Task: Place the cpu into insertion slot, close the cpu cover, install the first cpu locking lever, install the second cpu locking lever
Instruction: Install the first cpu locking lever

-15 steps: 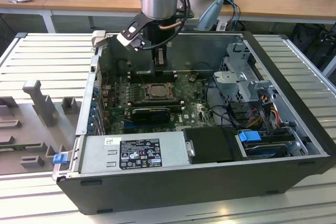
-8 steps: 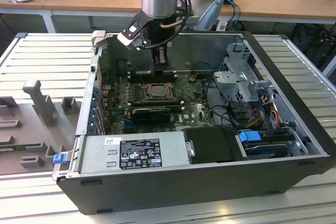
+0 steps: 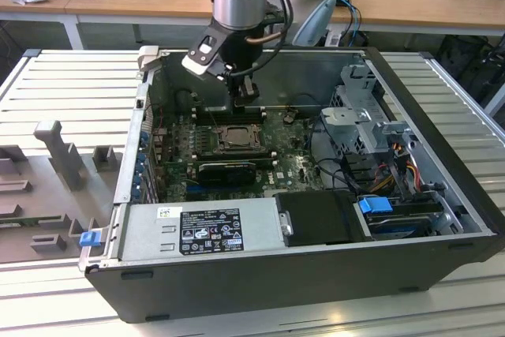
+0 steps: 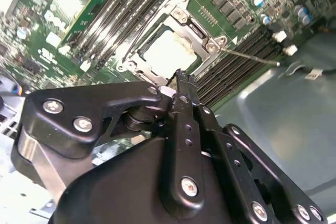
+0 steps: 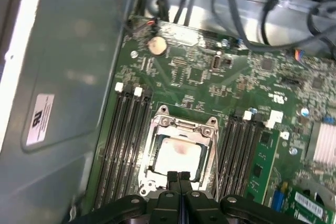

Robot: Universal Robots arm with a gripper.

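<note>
In the exterior view, your arm's black gripper (image 3: 246, 99) hangs inside the open black computer case (image 3: 442, 195). It is directly over the square, silvery-rimmed insertion slot (image 3: 235, 138) on the green circuit board (image 3: 296, 167), and the slot lies just below the fingertips.

In the first wrist view, you see the fingers (image 5: 172, 180) pressed together with nothing between them. The small, flat, pale silvery cpu (image 5: 178, 153) sits in the slot just beyond the tips. The thin silvery frame of the cpu cover (image 5: 184, 125) lies flat around it, so the cover looks closed.

In the second wrist view, a thin silvery wire locking lever (image 4: 252, 56) sticks out from the slot's corner across the long black memory slots (image 4: 220, 80). Its long axis points away from the fingertips. It seems to stand free rather than hooked down, off to one side of the closed tips.
</note>
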